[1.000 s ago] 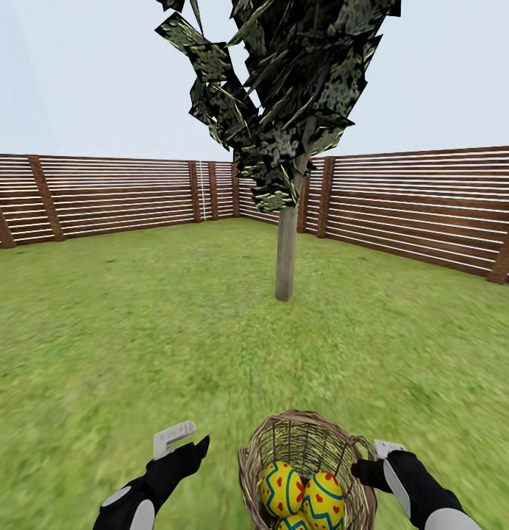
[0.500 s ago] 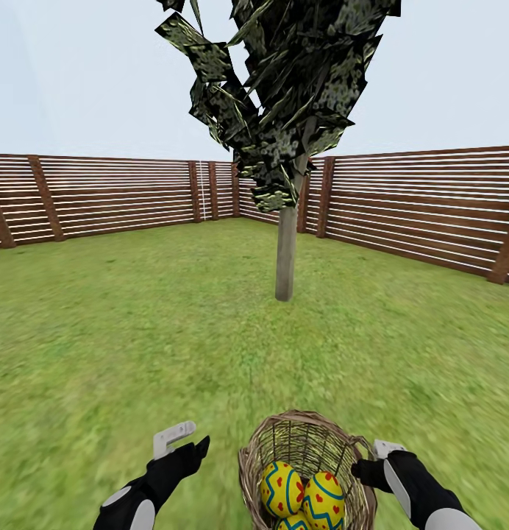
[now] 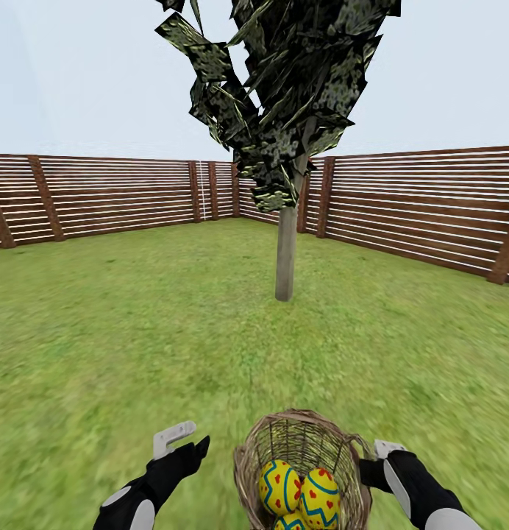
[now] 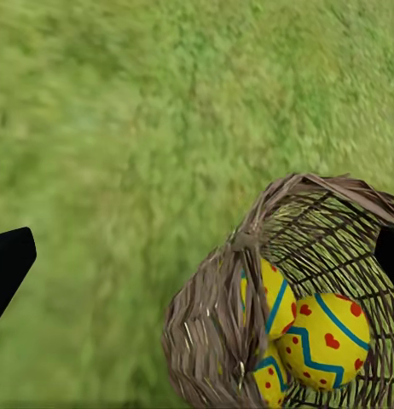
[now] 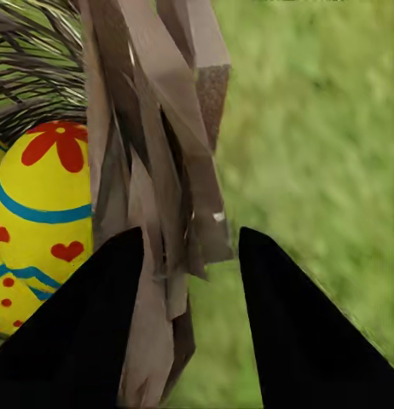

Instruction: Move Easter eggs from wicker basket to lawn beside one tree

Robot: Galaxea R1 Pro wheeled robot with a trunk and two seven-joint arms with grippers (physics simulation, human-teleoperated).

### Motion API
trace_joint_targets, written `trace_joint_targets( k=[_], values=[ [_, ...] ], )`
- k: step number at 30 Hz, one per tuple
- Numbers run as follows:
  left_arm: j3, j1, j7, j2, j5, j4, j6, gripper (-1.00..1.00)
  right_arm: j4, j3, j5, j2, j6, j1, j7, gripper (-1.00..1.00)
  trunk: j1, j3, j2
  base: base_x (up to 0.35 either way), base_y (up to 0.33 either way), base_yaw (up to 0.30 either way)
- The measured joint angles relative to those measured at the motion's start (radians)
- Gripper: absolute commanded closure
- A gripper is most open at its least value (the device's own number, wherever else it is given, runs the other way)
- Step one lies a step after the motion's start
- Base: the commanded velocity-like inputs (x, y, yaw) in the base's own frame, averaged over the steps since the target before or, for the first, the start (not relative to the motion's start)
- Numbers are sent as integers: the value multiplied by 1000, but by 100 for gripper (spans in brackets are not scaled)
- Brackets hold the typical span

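The wicker basket [image 3: 302, 445] hangs at the bottom of the head view, tilted, with three yellow Easter eggs [image 3: 281, 486] in it. My right gripper [image 3: 372, 460] is shut on the basket's right rim; the wicker strands [image 5: 163, 170] sit between its black fingers [image 5: 78, 341], beside an egg [image 5: 43, 204]. My left gripper [image 3: 187, 440] is open over the grass, a short way left of the basket [image 4: 214, 315]. The eggs [image 4: 329, 336] show through the weave. A tree [image 3: 285, 254] with a slim pale trunk stands on the lawn [image 3: 137, 331] straight ahead.
A brown slatted fence [image 3: 100, 195] rings the garden behind the tree. Open grass stretches between me and the trunk, and to both sides. Dark blocky leaf clumps [image 3: 284, 96] hang high over the trunk.
The basket has shifted slightly to the left and tipped a little, the eggs with it. Both arms and the view are still.
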Motion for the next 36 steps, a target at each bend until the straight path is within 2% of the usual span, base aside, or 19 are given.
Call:
trace_joint_targets(
  k=[3, 17, 24, 36],
  values=[
    [0, 0, 0, 0, 0, 0, 0, -100, 1, 0, -10, 1, 0, 0, 1, 100, 0, 0, 0, 0, 0, 0],
    [0, 0, 0, 0, 1, 4, -1, -100, 0, -1, -10, 1, 0, 0, 1, 100, 0, 0, 0, 0, 0, 0],
    [1, 0, -2, 0, 17, 9, -6, -100, 0, -1, -10, -1, 0, 0, 2, 100, 0, 0, 0, 0, 0, 0],
    [1, 0, -3, 0, 17, 9, -7, -100, -1, 0, -4, -2, 0, 0, 2, 100, -46, 37, 84, 0, 0, 0]
  ],
)
